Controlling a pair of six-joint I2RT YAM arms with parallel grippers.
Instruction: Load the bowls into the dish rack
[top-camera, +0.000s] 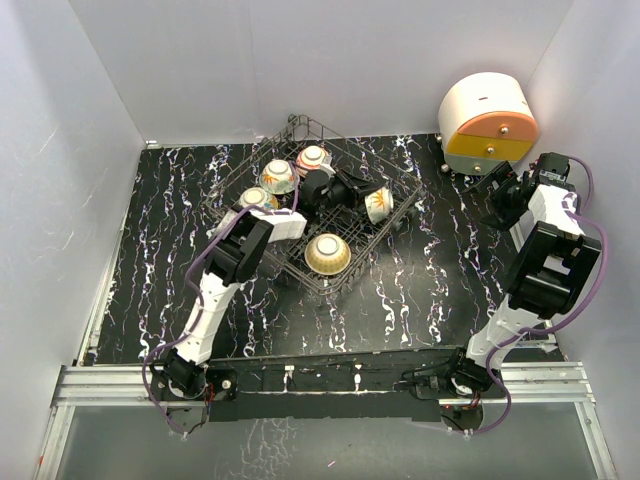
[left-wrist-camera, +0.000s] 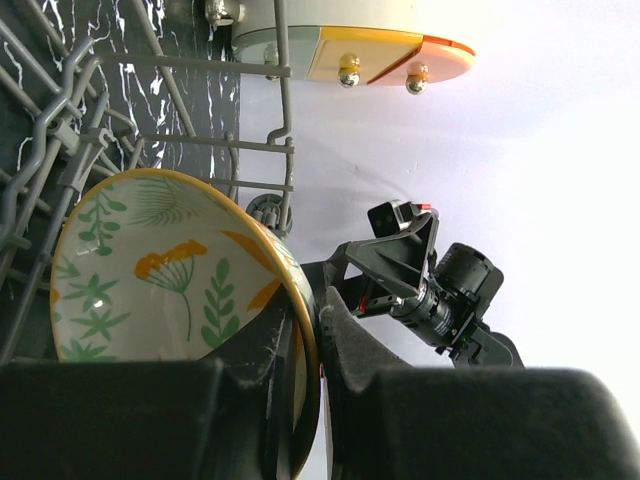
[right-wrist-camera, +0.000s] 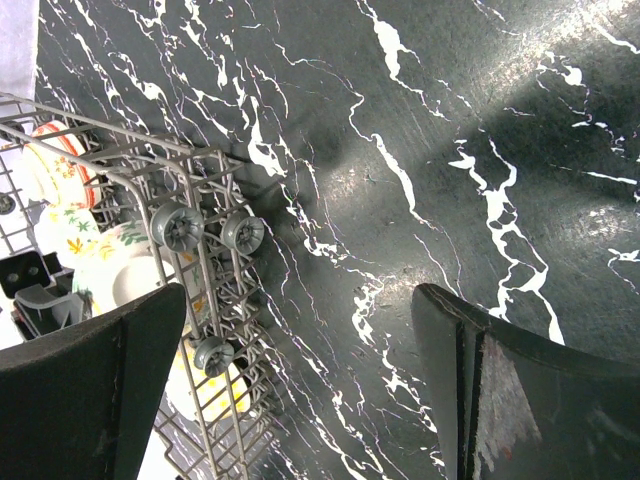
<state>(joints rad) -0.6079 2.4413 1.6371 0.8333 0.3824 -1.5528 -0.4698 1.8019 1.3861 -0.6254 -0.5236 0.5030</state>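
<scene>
The rack (top-camera: 297, 120) stands on the table (top-camera: 160, 250), five bowls (top-camera: 327, 253) in it; one bowl (left-wrist-camera: 170, 280) stands on edge at its right side, rim clamped by the left gripper (left-wrist-camera: 300, 350); the right gripper (right-wrist-camera: 300, 380) hangs spread and empty over the table; we judge the ceramic light, rigid, slick, chippable on wire; we would grip at the rim.

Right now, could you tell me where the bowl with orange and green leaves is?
In the top view the bowl is at the right side of the rack, its rim pinched in the left gripper.
</scene>
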